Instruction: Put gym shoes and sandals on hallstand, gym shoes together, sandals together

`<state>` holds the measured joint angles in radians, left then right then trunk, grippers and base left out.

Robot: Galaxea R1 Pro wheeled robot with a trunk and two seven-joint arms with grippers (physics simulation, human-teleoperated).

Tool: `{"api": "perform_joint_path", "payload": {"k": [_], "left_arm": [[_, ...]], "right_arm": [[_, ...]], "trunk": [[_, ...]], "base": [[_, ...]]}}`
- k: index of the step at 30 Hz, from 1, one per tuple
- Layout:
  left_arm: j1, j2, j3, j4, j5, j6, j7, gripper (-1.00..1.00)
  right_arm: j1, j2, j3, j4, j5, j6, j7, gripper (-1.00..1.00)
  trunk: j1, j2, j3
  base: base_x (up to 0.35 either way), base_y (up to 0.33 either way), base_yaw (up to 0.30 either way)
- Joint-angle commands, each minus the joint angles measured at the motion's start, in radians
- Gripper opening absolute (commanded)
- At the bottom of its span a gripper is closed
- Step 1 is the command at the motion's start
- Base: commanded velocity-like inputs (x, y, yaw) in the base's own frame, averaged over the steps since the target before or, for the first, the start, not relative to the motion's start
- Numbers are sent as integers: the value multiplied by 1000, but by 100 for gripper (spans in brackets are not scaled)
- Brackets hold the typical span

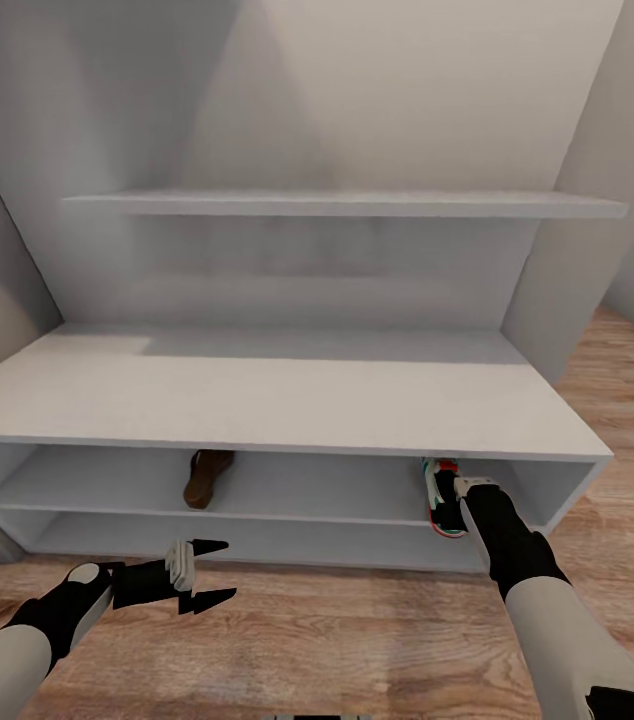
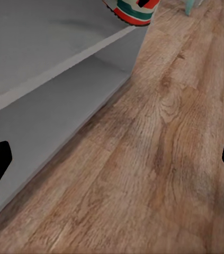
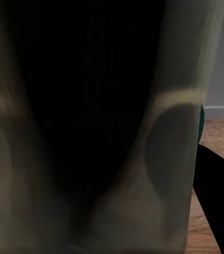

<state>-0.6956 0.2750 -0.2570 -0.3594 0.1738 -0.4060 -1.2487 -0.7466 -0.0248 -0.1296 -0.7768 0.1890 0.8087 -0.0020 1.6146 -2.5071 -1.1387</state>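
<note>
The white hallstand (image 1: 257, 400) stands ahead, with a bench top, two open shelves and a floating shelf on its back panel. One dark-brown sandal (image 1: 207, 478) lies on its upper open shelf, left of middle. A white gym shoe (image 1: 440, 500) with green stripes and a red-orange heel sits at that shelf's right end, and my right gripper (image 1: 454, 495) is shut on its heel. Up close, the shoe's dark inside (image 3: 90, 106) blocks the right wrist view beside one black finger (image 3: 212, 206). My left gripper (image 1: 219, 572) hangs open and empty over the wood floor (image 1: 357, 620) before the rack. The shoe's heel (image 2: 135, 10) also shows in the left wrist view.
The rack's lower shelf edge (image 2: 64, 106) runs close beside my left gripper (image 2: 112, 164) over the plank floor (image 2: 170, 159). Grey walls close in on both sides of the hallstand. Open floor lies to the right of the rack (image 1: 627, 400).
</note>
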Motion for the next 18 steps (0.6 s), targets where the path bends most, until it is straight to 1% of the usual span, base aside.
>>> {"api": "perform_joint_path", "payload": {"k": [1, 16, 18], "left_arm": [[-1, 1, -8, 0, 9, -5, 0, 100], [-1, 1, -8, 0, 9, -5, 1, 100], [-1, 1, -8, 0, 9, -5, 2, 100]], "right_arm": [[0, 0, -1, -1, 3, 4, 0, -100], [0, 0, -1, -1, 3, 4, 0, -100], [0, 0, -1, -1, 2, 4, 0, -100]], "trunk": [[0, 0, -1], [0, 0, -1], [0, 0, -1]], "base": [[0, 0, 0], [0, 0, 0], [119, 0, 0]]}}
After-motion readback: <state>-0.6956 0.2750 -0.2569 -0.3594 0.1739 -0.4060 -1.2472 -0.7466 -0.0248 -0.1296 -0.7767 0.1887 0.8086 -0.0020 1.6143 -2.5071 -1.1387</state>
